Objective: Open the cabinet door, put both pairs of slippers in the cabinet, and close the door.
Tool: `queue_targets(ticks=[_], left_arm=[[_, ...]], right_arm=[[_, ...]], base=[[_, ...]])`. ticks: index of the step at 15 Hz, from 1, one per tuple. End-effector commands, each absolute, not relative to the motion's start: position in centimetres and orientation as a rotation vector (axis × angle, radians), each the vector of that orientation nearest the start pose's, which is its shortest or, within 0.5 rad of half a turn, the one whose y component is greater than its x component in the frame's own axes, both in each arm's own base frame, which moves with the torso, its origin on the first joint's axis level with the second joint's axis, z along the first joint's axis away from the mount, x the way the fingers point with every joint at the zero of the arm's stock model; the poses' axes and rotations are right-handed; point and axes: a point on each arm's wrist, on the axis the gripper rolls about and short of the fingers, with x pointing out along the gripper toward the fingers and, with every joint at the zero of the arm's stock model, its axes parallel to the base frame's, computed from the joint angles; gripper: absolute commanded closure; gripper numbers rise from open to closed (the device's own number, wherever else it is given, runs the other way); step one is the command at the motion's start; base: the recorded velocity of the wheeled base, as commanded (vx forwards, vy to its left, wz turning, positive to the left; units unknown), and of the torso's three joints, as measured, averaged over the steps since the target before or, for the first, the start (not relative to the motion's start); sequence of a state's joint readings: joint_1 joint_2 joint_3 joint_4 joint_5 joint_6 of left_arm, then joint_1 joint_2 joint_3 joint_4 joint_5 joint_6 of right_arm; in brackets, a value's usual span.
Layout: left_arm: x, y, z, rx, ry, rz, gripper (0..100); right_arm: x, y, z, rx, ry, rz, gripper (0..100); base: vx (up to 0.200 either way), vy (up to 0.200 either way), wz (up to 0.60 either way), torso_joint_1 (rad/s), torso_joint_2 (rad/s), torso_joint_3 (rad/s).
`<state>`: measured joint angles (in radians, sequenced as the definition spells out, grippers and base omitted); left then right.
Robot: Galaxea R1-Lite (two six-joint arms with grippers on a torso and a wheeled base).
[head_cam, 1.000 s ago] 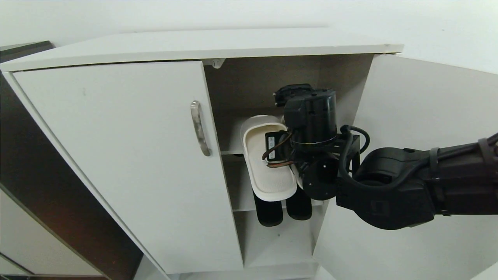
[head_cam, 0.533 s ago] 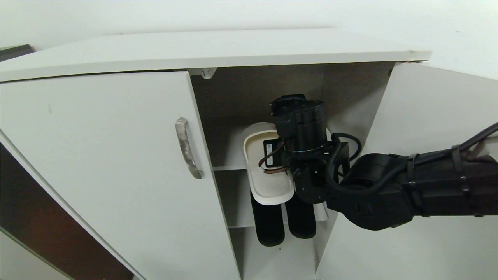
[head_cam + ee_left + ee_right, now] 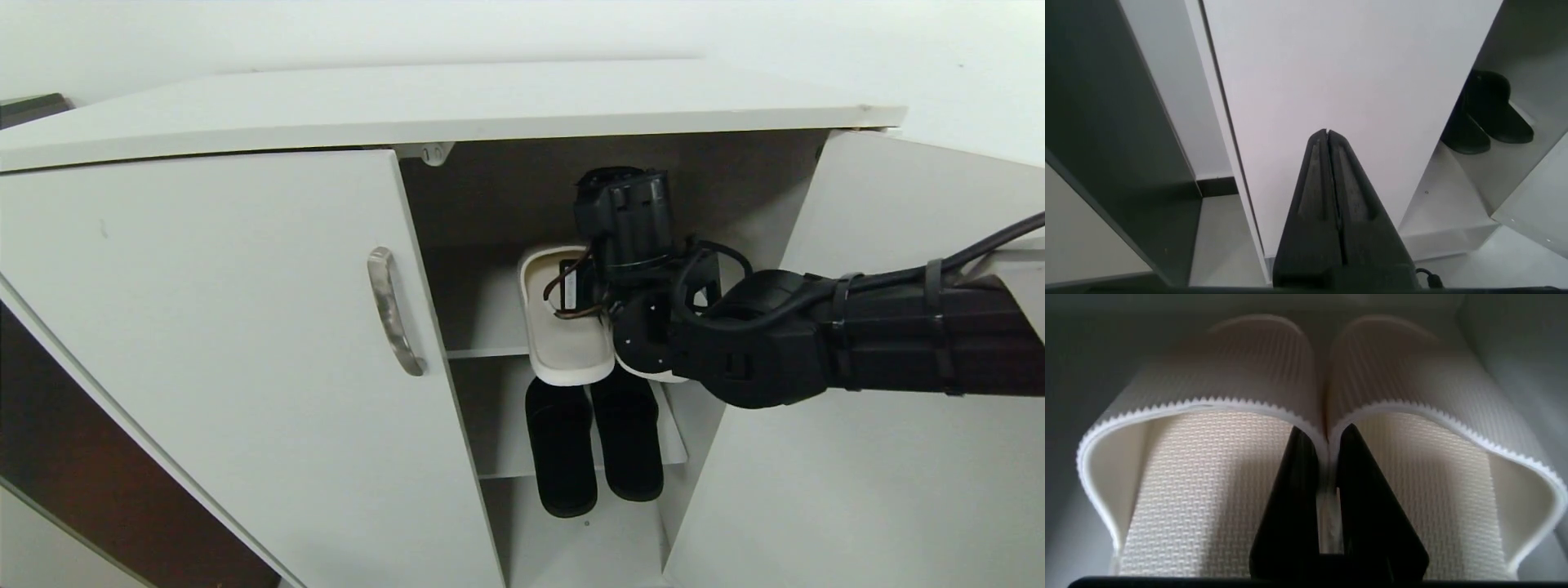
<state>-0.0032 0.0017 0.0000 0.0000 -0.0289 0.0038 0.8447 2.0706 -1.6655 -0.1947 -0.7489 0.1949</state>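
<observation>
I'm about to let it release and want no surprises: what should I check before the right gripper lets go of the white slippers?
1. Right gripper fingers pinch both white slippers together: ok.
2. Slippers fully over upper shelf: not ok, heels appear past its front edge.
3. Soles resting on that shelf: cannot tell.
4. Black slippers stowed on lower shelf: ok.
5. Right door open wide: ok.
6. Left gripper shut, facing closed left door: ok.

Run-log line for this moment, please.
right gripper shut on ribbed white foam slippers, upper shelf; flat black slippers below; left gripper shut
</observation>
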Motion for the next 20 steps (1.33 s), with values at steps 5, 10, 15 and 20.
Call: queue_targets(ticks=[5,10,15,20], left_arm=[[-2.3,-0.1,7.6,0.0,0.003,-0.029,100],[-2.3,-0.1,7.6,-0.005,0.003,-0.029,100],[-2.3,-0.1,7.6,-0.005,0.003,-0.029,100],[-2.3,-0.1,7.6,-0.005,0.003,-0.029,100]], right_arm=[[31.8,31.3,23.6,0.042,0.159,0.049,100],[32.6,31.6,22.7,0.036,0.168,0.042,100],[32.7,31.6,22.5,0.033,0.171,0.04,0],[31.2,31.1,23.3,0.024,0.18,0.053,0]], base=[[0.0,0.0,0.0,0.0,0.0,0.0],[0.0,0.0,0.0,0.0,0.0,0.0],[0.0,0.0,0.0,0.0,0.0,0.0],[0.0,0.0,0.0,0.0,0.0,0.0]])
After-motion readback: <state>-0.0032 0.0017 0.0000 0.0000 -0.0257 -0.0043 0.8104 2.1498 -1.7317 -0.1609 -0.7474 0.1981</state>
